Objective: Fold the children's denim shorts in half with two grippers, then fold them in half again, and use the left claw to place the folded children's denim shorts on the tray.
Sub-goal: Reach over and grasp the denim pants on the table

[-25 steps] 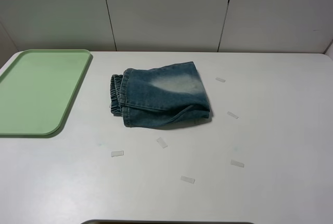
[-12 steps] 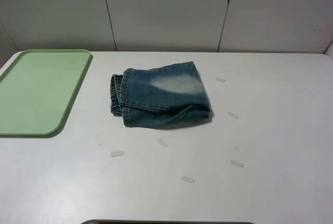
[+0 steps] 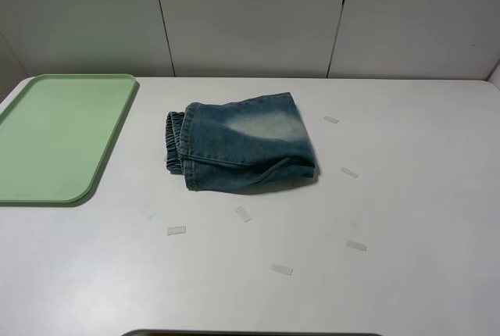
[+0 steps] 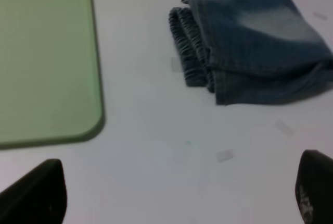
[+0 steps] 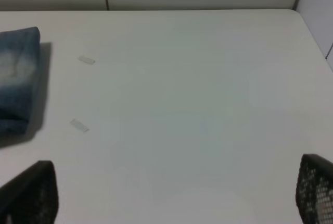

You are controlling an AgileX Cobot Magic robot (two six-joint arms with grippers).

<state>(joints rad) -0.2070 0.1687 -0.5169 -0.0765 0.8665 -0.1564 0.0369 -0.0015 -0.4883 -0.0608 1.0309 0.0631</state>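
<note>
The children's denim shorts (image 3: 241,144) are lying in the middle of the white worktop (image 3: 406,195), folded into a thick little bundle. The stretchy waistband is pointing toward the green tray (image 3: 47,137). The tray is sitting well apart from the shorts, over on the left side. I am guessing it is waiting there because the left arm is the one that is going to carry the bundle over.

The left pincer (image 4: 176,190) is hanging above the worktop with its fingers spread wide, and it is holding nothing. The right pincer (image 5: 174,195) is wide open too and is holding nothing. Neither one is touching the shorts.

Small bits of clear tape (image 3: 243,213) are lying around the shorts (maybe they are marking spots, but I cannot tell).

The bundle is looking folded enough to me, so I am thinking the next job is picking it up. The layers are lying loose, so the left pincer is going to need to pinch them all together, or the bundle may flop open on the way.
</note>
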